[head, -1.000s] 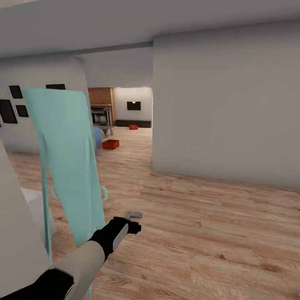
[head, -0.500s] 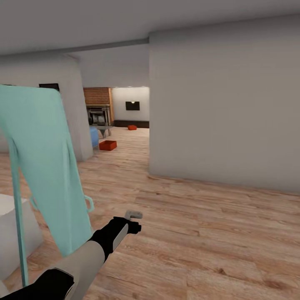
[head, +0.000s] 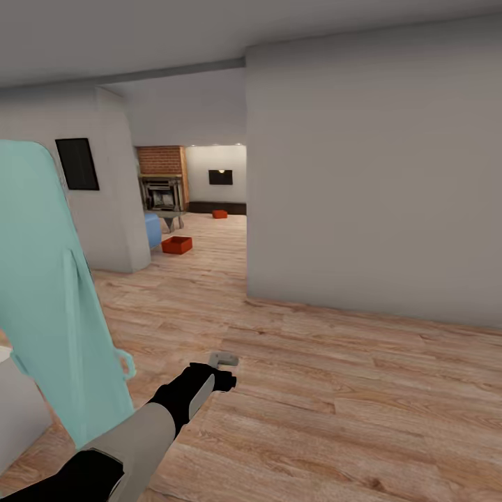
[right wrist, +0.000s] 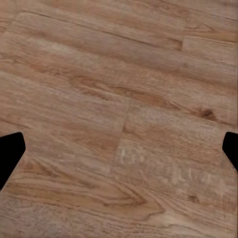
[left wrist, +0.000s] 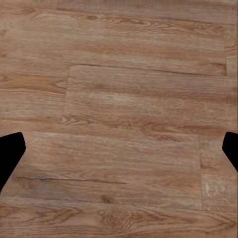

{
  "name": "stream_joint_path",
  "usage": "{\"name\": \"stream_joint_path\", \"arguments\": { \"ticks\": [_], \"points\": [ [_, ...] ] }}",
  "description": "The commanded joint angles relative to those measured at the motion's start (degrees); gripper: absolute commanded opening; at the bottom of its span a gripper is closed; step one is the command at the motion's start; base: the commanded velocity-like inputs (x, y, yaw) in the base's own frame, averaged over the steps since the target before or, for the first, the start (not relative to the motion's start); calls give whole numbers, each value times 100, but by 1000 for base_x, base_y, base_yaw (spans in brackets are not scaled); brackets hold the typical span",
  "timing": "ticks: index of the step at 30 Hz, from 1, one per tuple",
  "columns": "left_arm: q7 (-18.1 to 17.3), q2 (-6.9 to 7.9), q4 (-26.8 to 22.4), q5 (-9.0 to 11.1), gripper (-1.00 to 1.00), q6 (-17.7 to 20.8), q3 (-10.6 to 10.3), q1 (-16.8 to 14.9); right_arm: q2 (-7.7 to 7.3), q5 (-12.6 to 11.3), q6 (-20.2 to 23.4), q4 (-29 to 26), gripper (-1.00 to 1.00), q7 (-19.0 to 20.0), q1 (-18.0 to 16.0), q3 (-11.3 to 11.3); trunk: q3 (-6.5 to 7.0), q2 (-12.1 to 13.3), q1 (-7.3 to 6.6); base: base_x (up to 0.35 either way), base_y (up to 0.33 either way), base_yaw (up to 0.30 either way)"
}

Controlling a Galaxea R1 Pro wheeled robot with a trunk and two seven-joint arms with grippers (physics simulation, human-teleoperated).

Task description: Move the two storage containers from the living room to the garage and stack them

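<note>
Head view: two orange-red storage containers sit on the light wood floor (head: pixel 335 390) far ahead through the opening. The near container (head: pixel 176 245) lies beside the blue sofa (head: pixel 152 230); the far container (head: pixel 219 214) lies before the dark back-wall unit. Both lie well ahead of the left gripper (head: pixel 224 368), slightly to its left. The left arm appears nearer.

Left wrist view: fingers (left wrist: pixel 11 151) spread wide, holding nothing.

Right wrist view: fingers (right wrist: pixel 11 151) spread wide, holding nothing.
</note>
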Motion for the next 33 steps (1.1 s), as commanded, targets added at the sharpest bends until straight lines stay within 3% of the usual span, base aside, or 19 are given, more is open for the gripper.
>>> {"name": "stream_joint_path", "arguments": {
  "ticks": [1,33],
  "points": [
    [50,0,-6,62,100,23,-30,-4,2,60,-7,3,100,-36,-3,-2,-7,-3,3,324,-82,0],
    [70,0,-6,53,100,33,-30,-4,2,60,-6,3,100,-36,-3,-2,-7,-3,3,327,-40,0]
  ]
}}
